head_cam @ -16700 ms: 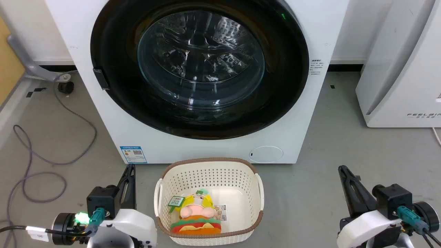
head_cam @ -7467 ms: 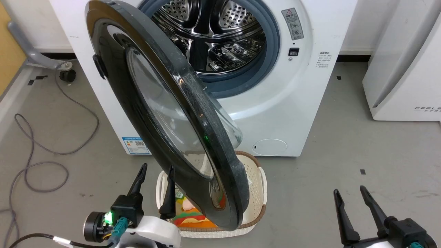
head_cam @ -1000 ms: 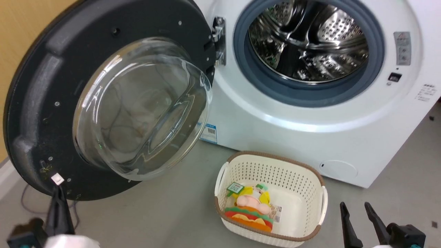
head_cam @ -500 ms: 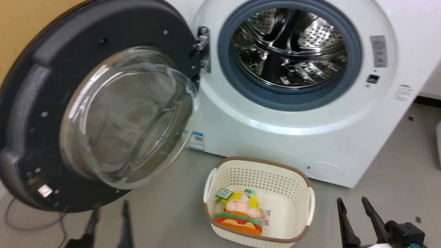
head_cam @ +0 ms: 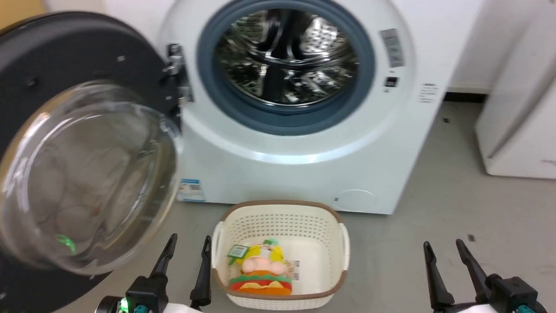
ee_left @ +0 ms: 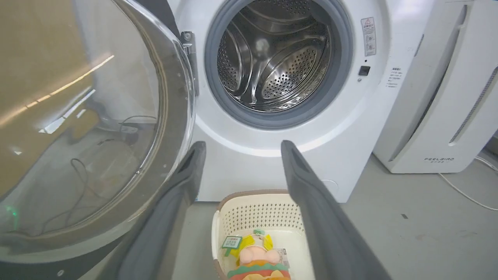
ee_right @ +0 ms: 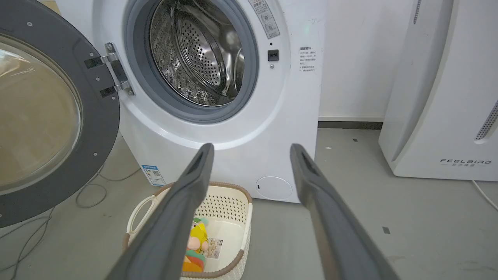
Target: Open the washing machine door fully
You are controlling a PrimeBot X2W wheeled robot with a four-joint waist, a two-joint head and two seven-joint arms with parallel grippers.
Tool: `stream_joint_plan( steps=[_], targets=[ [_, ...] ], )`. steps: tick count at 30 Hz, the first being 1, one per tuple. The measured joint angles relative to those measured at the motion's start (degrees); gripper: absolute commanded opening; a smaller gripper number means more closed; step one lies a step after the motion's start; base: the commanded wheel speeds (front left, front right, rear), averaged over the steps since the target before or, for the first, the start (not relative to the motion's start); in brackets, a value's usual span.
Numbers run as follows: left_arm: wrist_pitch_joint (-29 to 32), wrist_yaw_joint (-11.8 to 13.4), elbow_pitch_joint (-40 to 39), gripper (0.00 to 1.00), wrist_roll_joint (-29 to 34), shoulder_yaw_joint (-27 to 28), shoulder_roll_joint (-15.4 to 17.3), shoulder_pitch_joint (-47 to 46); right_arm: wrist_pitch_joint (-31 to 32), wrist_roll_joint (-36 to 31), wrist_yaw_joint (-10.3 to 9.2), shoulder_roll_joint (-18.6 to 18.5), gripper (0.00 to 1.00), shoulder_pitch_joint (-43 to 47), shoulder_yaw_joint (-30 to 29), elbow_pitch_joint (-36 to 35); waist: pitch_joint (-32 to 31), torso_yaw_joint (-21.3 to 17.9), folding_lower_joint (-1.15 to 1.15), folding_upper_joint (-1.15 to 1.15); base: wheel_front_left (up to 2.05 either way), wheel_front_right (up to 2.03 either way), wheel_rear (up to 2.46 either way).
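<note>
The washing machine door [head_cam: 82,56] stands swung wide to the left on its metal hinge [head_cam: 176,71], its dark inner face and bulging glass bowl [head_cam: 87,174] toward me. It also shows at the left in the left wrist view [ee_left: 89,128] and the right wrist view [ee_right: 54,116]. The steel drum [head_cam: 284,56] with its grey rubber ring lies exposed. My left gripper [head_cam: 187,246] is open low in the head view, just right of the door's glass, holding nothing. My right gripper [head_cam: 444,249] is open at the lower right, apart from everything.
A white perforated basket [head_cam: 330,226] with a burger plush toy [head_cam: 259,274] sits on the grey floor before the white washing machine [head_cam: 304,174]. A plain white appliance [head_cam: 521,108] stands to the right. Cables [ee_right: 89,190] lie on the floor under the door.
The head camera has swung right, shifting the whole picture left. My left gripper now shows beside the basket, away from the door's lower rim. The door stays wide open.
</note>
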Motion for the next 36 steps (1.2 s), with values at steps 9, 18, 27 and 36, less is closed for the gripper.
stream_joint_plan(
  steps=[9,18,27,36],
  targets=[
    [0.0,0.15,1.27,1.0,0.4,0.51,0.01,-0.84,0.26,-0.19,0.0,0.0,1.0,1.08,0.88,-1.96,-0.06,-5.2,0.0,0.0,0.0,0.0,0.0],
    [0.05,0.07,1.59,0.0,0.32,0.57,0.0,-0.82,0.47,-0.19,-0.01,-0.01,0.0,1.17,0.89,-2.33,-0.01,-5.38,0.0,0.0,0.0,0.0,0.0],
    [1.04,0.07,1.33,0.0,0.33,0.73,0.0,-0.82,1.3,-0.31,-0.01,-0.01,0.0,1.13,0.87,-2.45,0.02,-5.35,0.0,0.0,0.0,0.0,0.0],
    [2.08,0.08,0.65,0.0,0.54,1.09,0.0,-0.83,2.29,-0.8,-0.01,-0.01,0.0,1.04,0.88,-2.86,0.05,-5.32,0.0,0.0,0.0,0.0,0.0]
  ],
)
